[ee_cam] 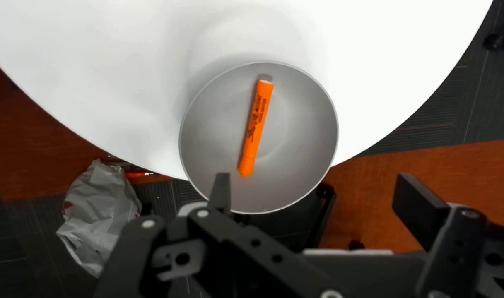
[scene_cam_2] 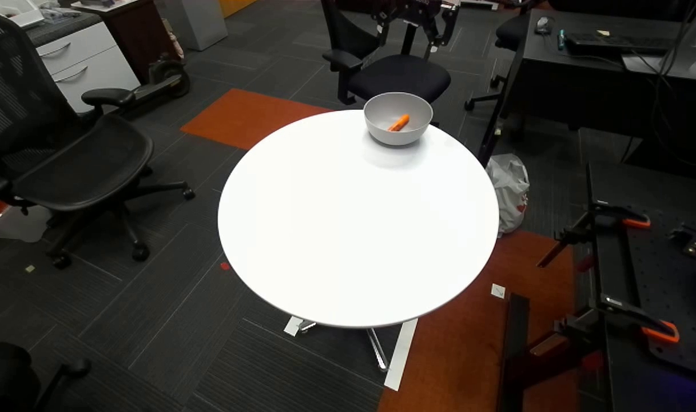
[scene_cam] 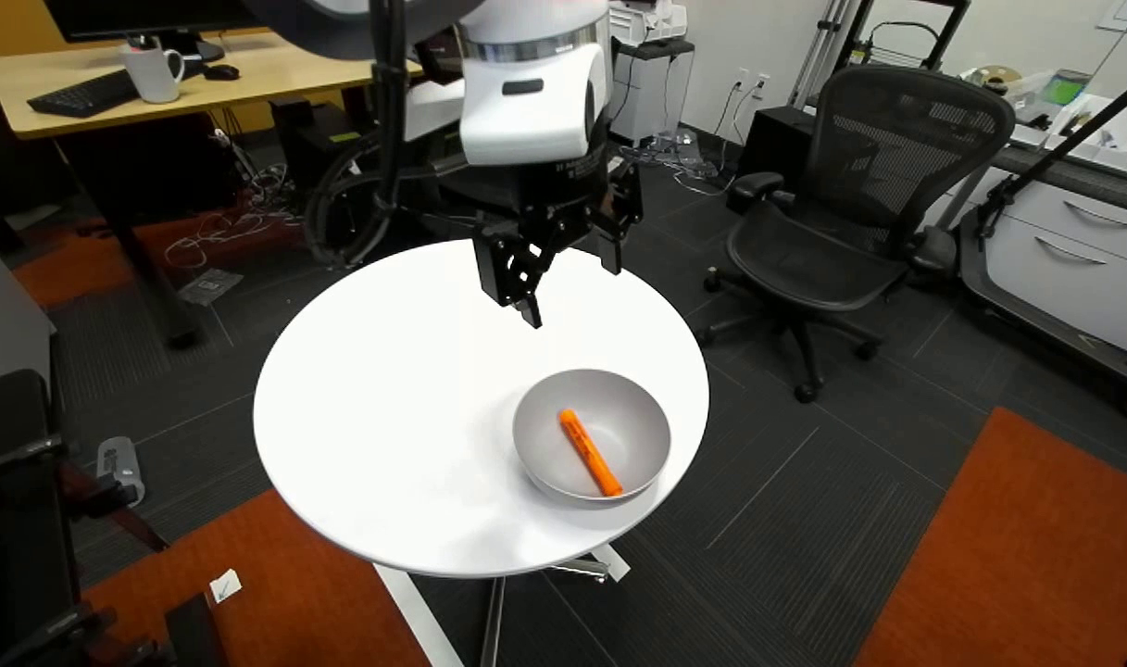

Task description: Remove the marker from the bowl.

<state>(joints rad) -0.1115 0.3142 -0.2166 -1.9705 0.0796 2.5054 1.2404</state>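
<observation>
Probably the gripper (scene_cam: 570, 295), jaws spread and empty, was best centred over the marker (ee_cam: 255, 128), which lay inside the bowl (ee_cam: 309, 136) near the edge of the round worktop (scene_cam: 387, 417), then lowered to pinch squarely across its slim barrel.

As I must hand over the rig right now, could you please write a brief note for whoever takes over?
Gripper: open and empty, raised clear of the bowl.
Orange marker: lying inside the bowl.
Bowl position: upright on the white table, near its edge.
Done: nothing removed; the marker is not yet gripped.
Left: probably line up over the marker, close on it and lift it out.
</observation>
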